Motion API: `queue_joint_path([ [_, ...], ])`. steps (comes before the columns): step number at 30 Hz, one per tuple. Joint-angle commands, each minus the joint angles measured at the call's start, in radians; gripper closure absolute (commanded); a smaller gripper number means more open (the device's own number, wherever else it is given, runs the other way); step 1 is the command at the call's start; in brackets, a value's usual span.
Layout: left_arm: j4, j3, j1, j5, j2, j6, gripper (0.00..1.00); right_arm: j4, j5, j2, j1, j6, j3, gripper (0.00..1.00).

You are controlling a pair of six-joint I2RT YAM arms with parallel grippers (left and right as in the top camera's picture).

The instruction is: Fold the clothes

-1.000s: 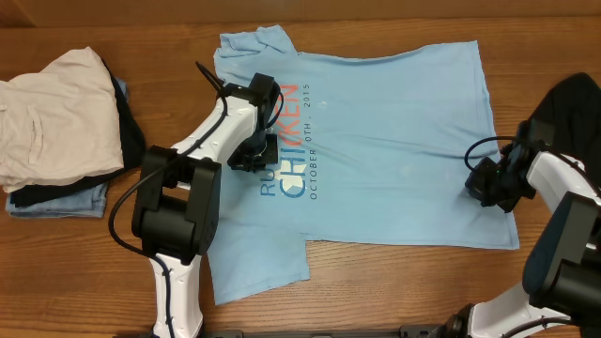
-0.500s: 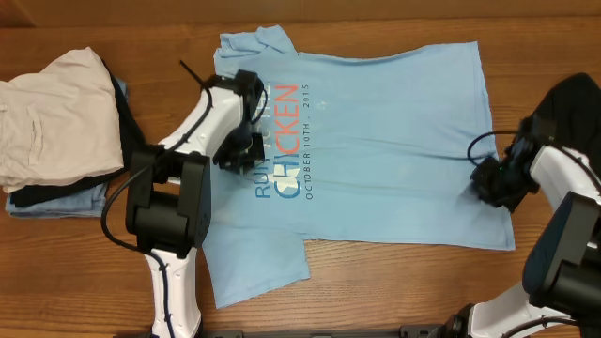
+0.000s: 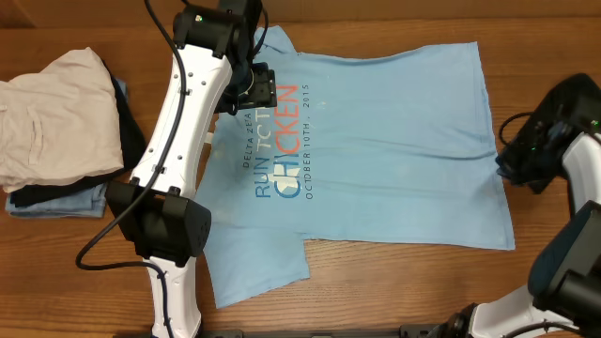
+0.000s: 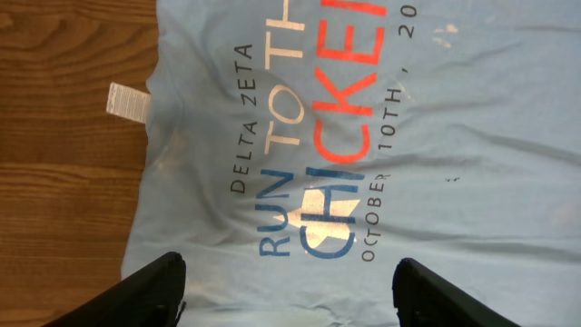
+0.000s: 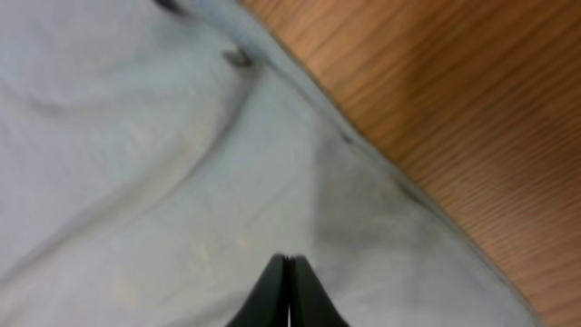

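Two readings: your left jaws stand wide apart above the T-shirt, empty; right jaws fully closed over its edge.

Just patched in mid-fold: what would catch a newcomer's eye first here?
A sky-blue T-shirt lies spread out in the middle, its bold chest lettering showing. The left hand hangs open above that lettering, while the right hand is shut at the shirt's right edge. A beige clothes pile sits far left.
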Motion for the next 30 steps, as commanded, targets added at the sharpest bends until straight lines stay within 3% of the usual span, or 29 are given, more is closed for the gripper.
queue_joint_path([
  [1, 0.016, -0.036, -0.003, 0.007, -0.041, 0.015, 0.17, 0.166, -0.023, -0.009, 0.066, -0.015, -0.14, 0.96],
  [4, 0.019, -0.066, 0.0, 0.007, -0.041, 0.034, 0.16, 0.272, 0.043, -0.009, 0.09, -0.006, -0.213, 0.96],
  [15, 0.016, -0.071, 0.001, -0.016, -0.041, 0.04, 0.14, 0.154, 0.222, -0.009, 0.089, 0.054, -0.288, 0.96],
  [24, 0.002, -0.071, 0.001, -0.018, -0.042, 0.04, 0.14, 0.153, 0.2, -0.013, 0.081, 0.072, -0.259, 0.96],
  [25, 0.013, -0.07, 0.001, -0.026, -0.045, 0.04, 0.14, 0.13, 0.172, -0.019, 0.081, 0.072, -0.213, 0.89],
  [26, 0.016, -0.07, 0.001, -0.039, -0.054, 0.035, 0.14, 0.079, 0.161, -0.028, 0.081, 0.072, -0.148, 0.75],
  [30, 0.004, -0.07, 0.003, -0.045, -0.119, 0.028, 0.13, -0.139, 0.161, -0.082, 0.06, 0.108, 0.037, 0.64],
])
